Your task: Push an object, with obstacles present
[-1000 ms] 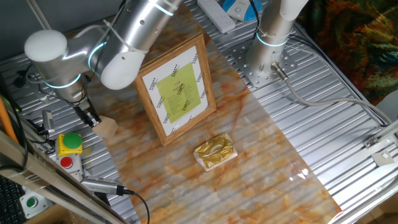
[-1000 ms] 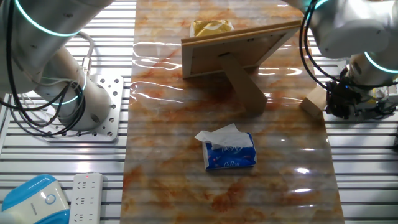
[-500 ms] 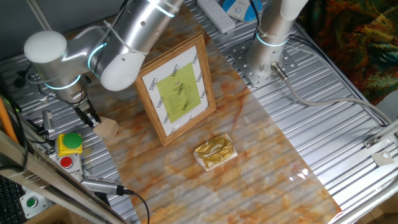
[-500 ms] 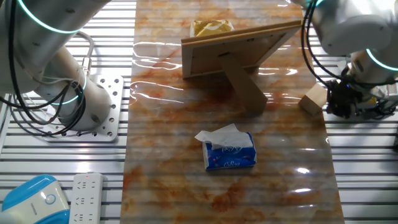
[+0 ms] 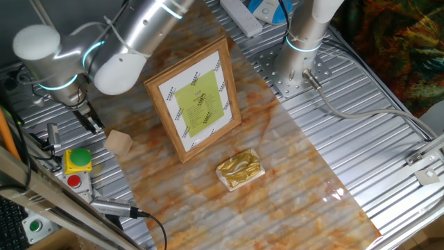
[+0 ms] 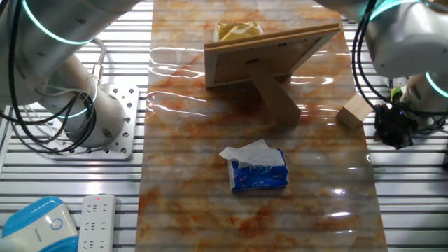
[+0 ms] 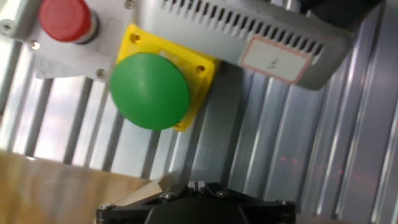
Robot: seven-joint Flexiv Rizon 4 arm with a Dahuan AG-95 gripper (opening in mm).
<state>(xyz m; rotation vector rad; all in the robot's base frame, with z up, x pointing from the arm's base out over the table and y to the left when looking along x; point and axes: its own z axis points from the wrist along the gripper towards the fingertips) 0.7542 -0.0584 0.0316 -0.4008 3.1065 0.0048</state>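
Wooden block (image 5: pixel 119 142) is seen in one fixed view lying at the left edge of the marble-patterned bench (image 5: pixel 291 173), just beside the ribbed metal surround. The end effector (image 5: pixel 89 118) hangs above and to the left of it, apart from it, over the metal slats; its dark fingers are drawn close together with nothing between them. A green push-button (image 5: pixel 78 158) on a yellow base is mounted beside the block, off the bench edge, with a red button (image 5: pixel 73 182) below it. The picture frame (image 5: pixel 195 99) stands tilted near the middle of the bench, its white mat and yellow-green sheet facing the camera. The gold foil packet (image 5: pixel 240 169) lies in front of the frame, apart from it.

In the other fixed view, the wooden block (image 6: pixel 354 110) sits at the right edge of the bench (image 6: pixel 182 175). The end effector (image 6: pixel 393 127) is just beyond that edge, beside the block; whether it touches the block cannot be told. The picture frame (image 6: pixel 273 54) is seen from behind, propped on its stand, with the gold foil packet (image 6: pixel 239 31) past it at the far edge. A blue tissue pack (image 6: pixel 258 170) lies mid-bench, well apart from the block.

In the hand view, the green push-button (image 7: pixel 149 91) and the red button (image 7: pixel 64 18) fill the upper left. A corner of the wooden block (image 7: pixel 148 192) shows at the bottom edge, next to the dark body of the end effector (image 7: pixel 200 190), whose fingertips appear close together.
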